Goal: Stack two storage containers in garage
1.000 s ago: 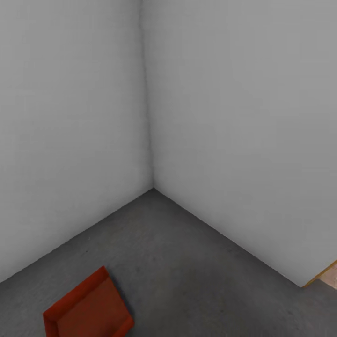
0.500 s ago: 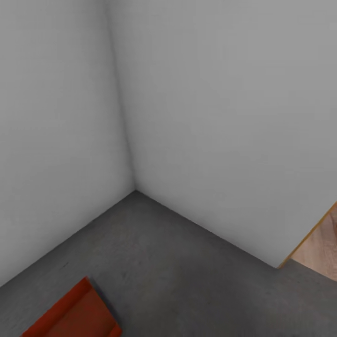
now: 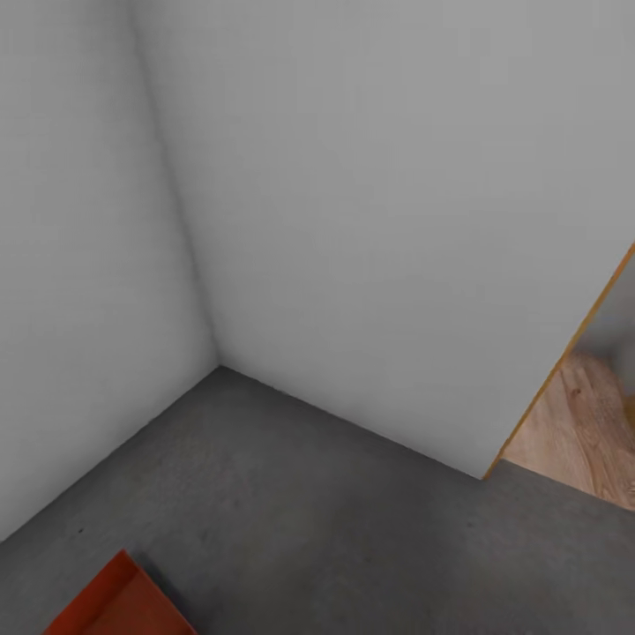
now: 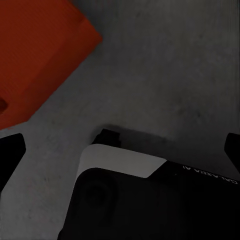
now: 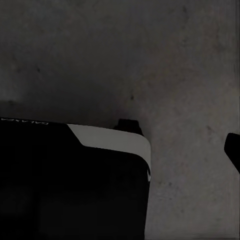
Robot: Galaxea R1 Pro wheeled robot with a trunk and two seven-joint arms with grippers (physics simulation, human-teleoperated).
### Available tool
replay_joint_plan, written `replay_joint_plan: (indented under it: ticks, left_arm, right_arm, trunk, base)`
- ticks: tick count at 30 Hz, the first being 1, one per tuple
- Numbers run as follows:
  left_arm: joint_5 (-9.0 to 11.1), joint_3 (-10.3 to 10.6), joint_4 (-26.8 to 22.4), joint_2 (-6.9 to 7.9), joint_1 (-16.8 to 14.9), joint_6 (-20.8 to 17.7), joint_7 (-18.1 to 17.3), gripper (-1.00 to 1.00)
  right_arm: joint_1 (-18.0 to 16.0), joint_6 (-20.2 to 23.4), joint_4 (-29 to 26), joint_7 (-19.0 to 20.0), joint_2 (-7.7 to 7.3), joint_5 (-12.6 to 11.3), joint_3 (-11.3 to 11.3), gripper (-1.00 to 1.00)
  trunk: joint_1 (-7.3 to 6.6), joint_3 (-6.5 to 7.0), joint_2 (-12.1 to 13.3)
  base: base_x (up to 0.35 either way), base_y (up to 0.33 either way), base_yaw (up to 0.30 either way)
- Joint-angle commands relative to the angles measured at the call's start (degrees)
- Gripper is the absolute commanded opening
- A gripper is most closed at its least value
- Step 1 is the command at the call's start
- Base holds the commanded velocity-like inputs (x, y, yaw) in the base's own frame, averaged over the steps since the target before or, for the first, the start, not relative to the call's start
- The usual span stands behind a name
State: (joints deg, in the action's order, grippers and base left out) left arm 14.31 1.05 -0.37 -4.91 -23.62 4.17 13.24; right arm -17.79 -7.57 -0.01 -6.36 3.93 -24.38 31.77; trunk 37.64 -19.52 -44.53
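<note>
Your left gripper (image 4: pixel 120 150) shows in the left wrist view as two dark fingertips (image 4: pixel 11 150) at opposite edges of the picture, spread wide with nothing between them. Below them lies the dark grey, speckled concrete floor (image 4: pixel 165 70), and a black-and-white part of the robot's base (image 4: pixel 150 200) sits in the foreground. One red-orange rectangular plastic storage container (image 4: pixel 35 55) rests on that floor off to one side of the left gripper, apart from the fingertips and not gripped.

Your right gripper appears in the right wrist view as a single dark fingertip (image 5: pixel 234 150) at the picture's edge; the other finger is out of frame, so you cannot tell how wide it stands. Bare grey concrete lies under it, with another black-and-white part of the robot's body (image 5: pixel 75 180) in the near foreground.

From the head camera you are looking down into a corner of the garage, where two plain white walls (image 3: pixel 370 220) meet above the concrete floor (image 3: pixel 335 529). A corner of the red-orange container (image 3: pixel 115 604) pokes in at the lower left edge, lying flat on the concrete, well away from the walls. At the right, the white wall ends in an orange-brown wooden edge (image 3: pixel 564 353), and beyond it you can see a light wood-plank floor (image 3: pixel 582 432).
</note>
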Motion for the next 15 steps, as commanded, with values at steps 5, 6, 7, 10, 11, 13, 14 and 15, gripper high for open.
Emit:
replay_joint_plan:
  ticks: [5,6,7,10,11,13,14,15]
  left_arm:
    - [0.4,0.1,0.0,-0.01,0.0,0.2,0.1,1.00]
    - [0.4,0.1,0.0,-0.01,0.0,0.2,0.1,1.00]
    - [0.4,0.1,0.0,-0.01,0.0,0.2,0.1,1.00]
    - [0.4,0.1,0.0,-0.01,0.0,0.2,0.1,1.00]
    - [0.4,0.1,0.0,-0.01,0.0,0.2,0.1,1.00]
    - [0.4,0.1,0.0,-0.01,0.0,0.2,0.1,1.00]
    - [0.4,0.1,0.0,-0.01,0.0,0.2,0.1,1.00]
    - [0.4,0.1,0.0,-0.01,0.0,0.2,0.1,1.00]
  right_arm:
    - [0.0,-0.2,0.1,-0.1,0.03,-0.5,0.5,1.00]
    - [0.0,-0.2,0.1,-0.1,0.03,-0.5,0.5,1.00]
    - [0.0,-0.2,0.1,-0.1,0.03,-0.5,0.5,1.00]
    - [0.0,-0.2,0.1,-0.1,0.03,-0.5,0.5,1.00]
    - [0.0,-0.2,0.1,-0.1,0.03,-0.5,0.5,1.00]
    - [0.0,-0.2,0.1,-0.1,-0.02,-0.6,0.5,1.00]
    - [0.0,-0.2,0.1,-0.1,-0.02,-0.6,0.5,1.00]
    - [0.0,-0.2,0.1,-0.1,-0.03,-0.6,0.5,1.00]
  trunk:
    - [0.01,-0.07,-0.1]
    - [0.01,-0.07,-0.1]
    - [0.01,-0.07,-0.1]
    - [0.01,-0.07,-0.1]
    - [0.01,-0.07,-0.1]
    - [0.01,-0.07,-0.1]
    - [0.01,-0.07,-0.1]
    - [0.01,-0.07,-0.1]
  base:
    - [0.000,0.000,-0.298]
    - [0.000,0.000,-0.298]
    - [0.000,0.000,-0.298]
    - [0.000,0.000,-0.298]
    - [0.000,0.000,-0.298]
    - [0.000,0.000,-0.298]
    - [0.000,0.000,-0.298]
    - [0.000,0.000,-0.298]
